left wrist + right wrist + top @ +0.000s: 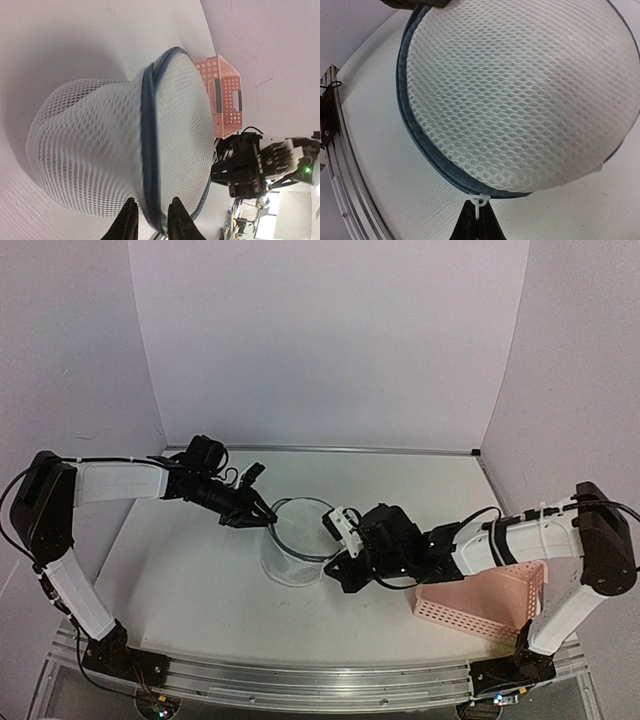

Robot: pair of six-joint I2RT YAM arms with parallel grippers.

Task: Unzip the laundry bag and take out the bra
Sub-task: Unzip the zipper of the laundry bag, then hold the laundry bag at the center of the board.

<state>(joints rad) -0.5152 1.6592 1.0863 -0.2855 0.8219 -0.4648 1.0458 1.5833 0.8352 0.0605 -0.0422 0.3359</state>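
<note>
Risk first: my right gripper is pinched tight on the small white zipper pull by the very fingertips, so the tab could slip out once I haul. The laundry bag is light mesh and will likely drag or crumple toward the pink basket instead of unzipping without a firm hold opposite. My left gripper is slightly open and opening around the dark zipper rim on the side away from the basket. It sits on the track, so the slider may run into it partway round. Mesh could also snag in the teeth.

Bag stands on the table near the basket, on its left and not touching it, between my two grippers. Axis is roughly upright with the lid on top, maybe tipped slightly toward the basket. The bag is squat, so its longest stretch runs across the lid disc. The pull is on the basket-side edge. Bra: not visible through the mesh.
</note>
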